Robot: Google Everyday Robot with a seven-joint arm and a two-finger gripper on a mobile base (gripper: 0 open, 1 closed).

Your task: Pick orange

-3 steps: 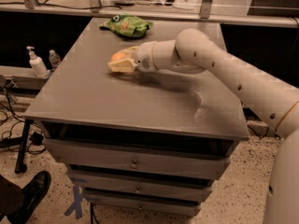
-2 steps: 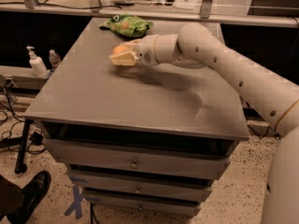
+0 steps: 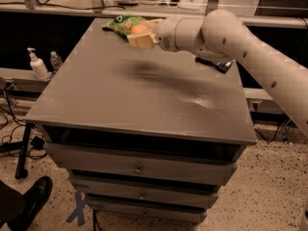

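While the gripper (image 3: 140,38) clamps the orange (image 3: 139,29) near the desk's (image 3: 144,105) far edge, expect light, firm, smooth fruit; grip across its middle.

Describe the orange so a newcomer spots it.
At the grey drawer cabinet's far edge, the end effector sits beside a green snack bag. The orange is the small, plain round fruit at its tip; the bag is flat and printed.

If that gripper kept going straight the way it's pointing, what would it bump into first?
Probably the orange, right at the tip of the gripper near the far edge of the cabinet. The green snack bag lies just behind it, though depth is hard to judge.
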